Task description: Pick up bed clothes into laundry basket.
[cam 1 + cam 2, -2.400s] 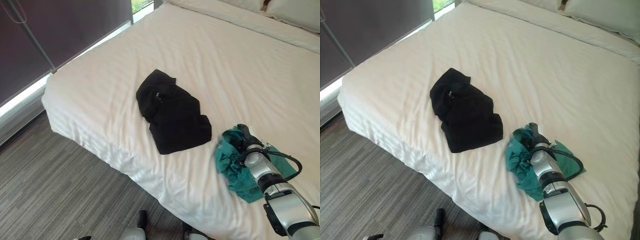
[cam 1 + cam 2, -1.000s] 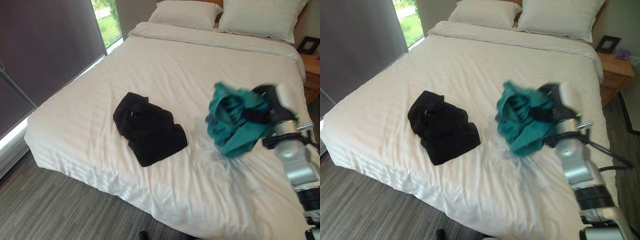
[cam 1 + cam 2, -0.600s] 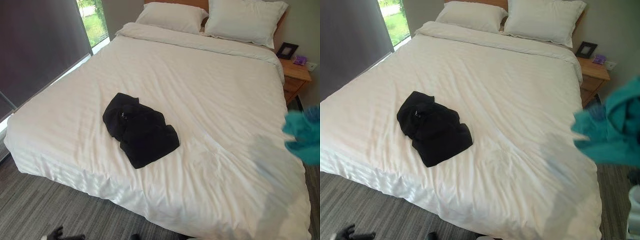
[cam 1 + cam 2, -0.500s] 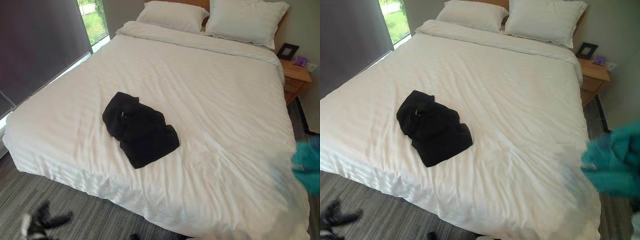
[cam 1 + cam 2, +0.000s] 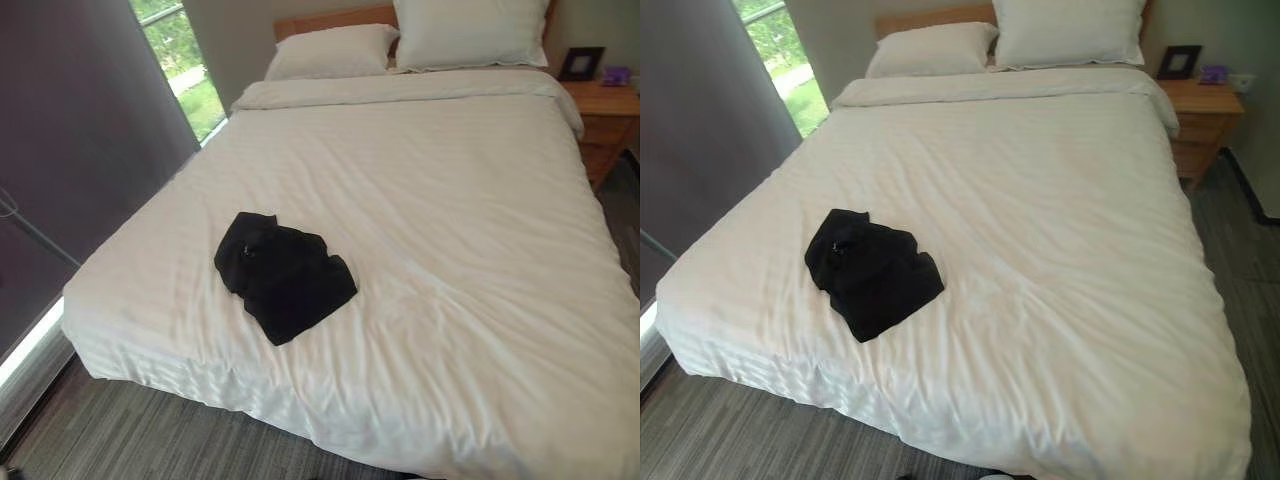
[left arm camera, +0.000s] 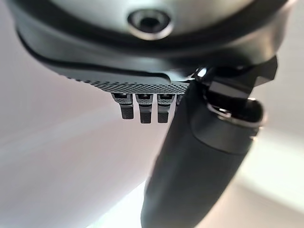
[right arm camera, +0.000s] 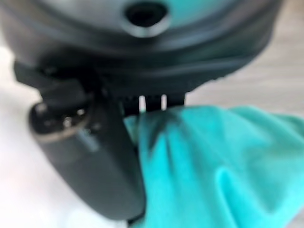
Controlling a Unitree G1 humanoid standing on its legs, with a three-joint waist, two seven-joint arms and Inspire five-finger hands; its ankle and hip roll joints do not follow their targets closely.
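Right wrist view: right hand (image 7: 90, 156) has its fingers and thumb closed on the teal cloth (image 7: 213, 166); left hand (image 6: 190, 156) has its fingers (image 6: 142, 108) spread, holding nothing; black clothes (image 5: 283, 275) lie on the bed (image 5: 470, 200), near its left edge.

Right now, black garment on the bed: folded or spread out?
Neither neatly: the black garment lies bunched in a crumpled heap on the white duvet, near the bed's foot on the window side.

Dark left hand (image 6: 199, 156) (textured palm edge), stout rounded black thumb.
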